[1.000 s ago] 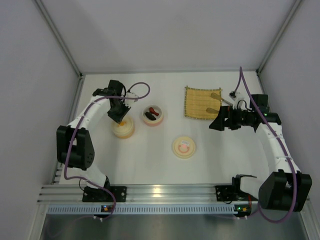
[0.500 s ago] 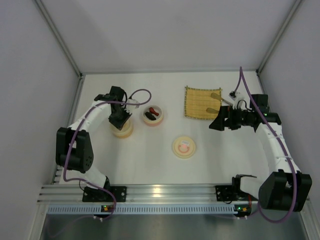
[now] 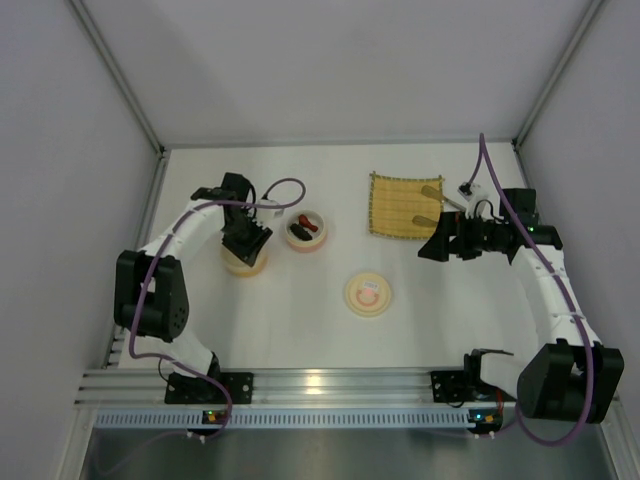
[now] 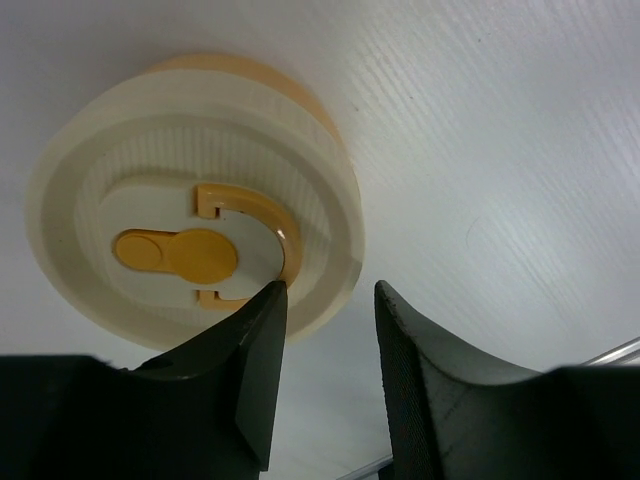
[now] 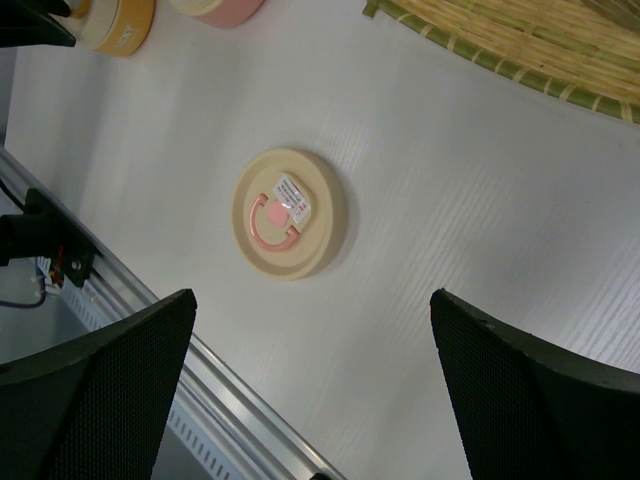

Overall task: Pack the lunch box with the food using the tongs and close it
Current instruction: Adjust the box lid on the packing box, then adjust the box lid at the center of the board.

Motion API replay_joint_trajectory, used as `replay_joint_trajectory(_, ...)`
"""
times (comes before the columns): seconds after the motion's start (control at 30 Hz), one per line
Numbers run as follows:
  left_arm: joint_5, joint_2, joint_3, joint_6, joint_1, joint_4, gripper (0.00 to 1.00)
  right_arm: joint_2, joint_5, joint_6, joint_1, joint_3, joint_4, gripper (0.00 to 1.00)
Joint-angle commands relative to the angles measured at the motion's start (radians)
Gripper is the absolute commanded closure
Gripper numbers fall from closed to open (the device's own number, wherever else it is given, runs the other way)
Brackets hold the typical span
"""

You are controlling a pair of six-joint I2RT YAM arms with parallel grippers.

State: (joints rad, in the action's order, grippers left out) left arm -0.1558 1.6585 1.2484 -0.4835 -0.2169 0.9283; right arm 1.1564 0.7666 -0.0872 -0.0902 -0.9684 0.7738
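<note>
Since a second ago the left gripper (image 4: 328, 300) has come down from above the lunch box (image 4: 250, 70) and parted its jaws. They now stand spread with nothing between them, just off the near edge of the lid (image 4: 200, 150). That lid is cream with an orange ring and tab and sits flat on the cream-and-orange lunch box, at the left of the table (image 3: 300, 330). One fingertip (image 4: 262, 320) is right at the end of the orange ring; whether it touches cannot be told.

Just to the right of the lunch box stands a pink bowl (image 3: 319, 243), apart from it. Two food pieces lie inside: a red-brown one (image 3: 311, 226) and a black one (image 3: 297, 235). The bun-like piece cannot be made out in any view.

A second lid (image 5: 290, 212), cream with a pink ring, lies flat on the bare table nearer the arm bases, roughly midway between the two arms.

Farther right lies a bamboo mat (image 3: 395, 205). The tongs (image 3: 430, 188) rest at its right edge, two arms converging to the right, with the joined end hard to separate from the right arm's wrist.

The right gripper (image 3: 432, 241) hangs just off the mat's near right corner. Its jaws are spread wide and empty — unchanged from a second ago.
</note>
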Motion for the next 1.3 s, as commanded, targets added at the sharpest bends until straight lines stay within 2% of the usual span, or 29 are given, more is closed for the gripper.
replay_joint_trajectory(0.0, -0.086, -0.031, 0.043, 0.006, -0.001, 0.043, 0.54, -0.018, 0.028, -0.02, -0.014, 0.005, -0.027, 0.01)
replay_joint_trajectory(0.3, -0.225, -0.086, 0.22, 0.078, -0.001, 0.135, 0.55, -0.017, 0.017, -0.077, -0.002, 0.002, 0.002, 0.01)
replay_joint_trajectory(0.4, -0.225, -0.082, 0.241, 0.135, 0.002, 0.142, 0.5, 0.005, -0.079, -0.129, 0.076, -0.024, 0.033, 0.11)
replay_joint_trajectory(0.47, -0.24, -0.078, 0.241, 0.181, 0.019, 0.139, 0.45, 0.022, -0.192, -0.123, 0.188, -0.032, 0.032, 0.2)
replay_joint_trajectory(0.63, -0.37, -0.059, 0.249, 0.238, 0.129, 0.139, 0.37, 0.057, -0.361, -0.154, 0.449, -0.03, -0.002, 0.3)
replay_joint_trajectory(0.7, -0.412, -0.045, 0.253, 0.24, 0.155, 0.145, 0.37, 0.066, -0.4, -0.19, 0.506, -0.017, -0.033, 0.34)
replay_joint_trajectory(0.8, -0.447, -0.039, 0.238, 0.241, 0.189, 0.145, 0.36, 0.086, -0.457, -0.242, 0.612, 0.016, -0.103, 0.36)
replay_joint_trajectory(0.93, -0.475, -0.04, 0.206, 0.238, 0.192, 0.142, 0.34, 0.112, -0.533, -0.299, 0.771, 0.08, -0.208, 0.34)
replay_joint_trajectory(1.1, -0.533, -0.046, 0.213, 0.241, 0.191, 0.132, 0.33, 0.154, -0.586, -0.355, 0.876, 0.129, -0.312, 0.35)
replay_joint_trajectory(1.2, -0.545, -0.008, 0.273, 0.241, 0.147, 0.158, 0.34, 0.099, -0.573, -0.397, 0.894, 0.184, -0.372, 0.36)
replay_joint_trajectory(1.27, -0.522, 0.03, 0.29, 0.243, 0.058, 0.168, 0.39, 0.056, -0.56, -0.439, 0.903, 0.247, -0.422, 0.39)
